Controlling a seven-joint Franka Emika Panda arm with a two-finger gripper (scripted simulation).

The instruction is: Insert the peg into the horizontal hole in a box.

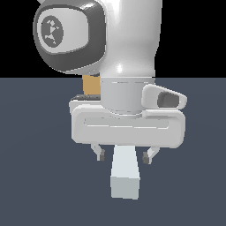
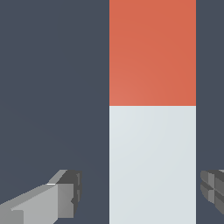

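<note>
The peg (image 1: 126, 174) lies on the dark floor, its pale grey-white end toward the exterior camera. In the wrist view the peg (image 2: 152, 162) shows its white length and its red-orange end (image 2: 152, 52). My gripper (image 1: 124, 156) is open and hangs low over the peg, one finger on each side. In the wrist view the gripper (image 2: 142, 194) straddles the white part; one finger (image 2: 65, 197) stands well clear, the other finger (image 2: 214, 190) is close to the peg's side. A sliver of the tan box (image 1: 91, 84) shows behind the arm. The hole is hidden.
The white arm and wrist body (image 1: 128, 66) fill most of the exterior view and hide nearly all of the box. The dark grey-blue floor (image 1: 39, 176) spreads around the peg.
</note>
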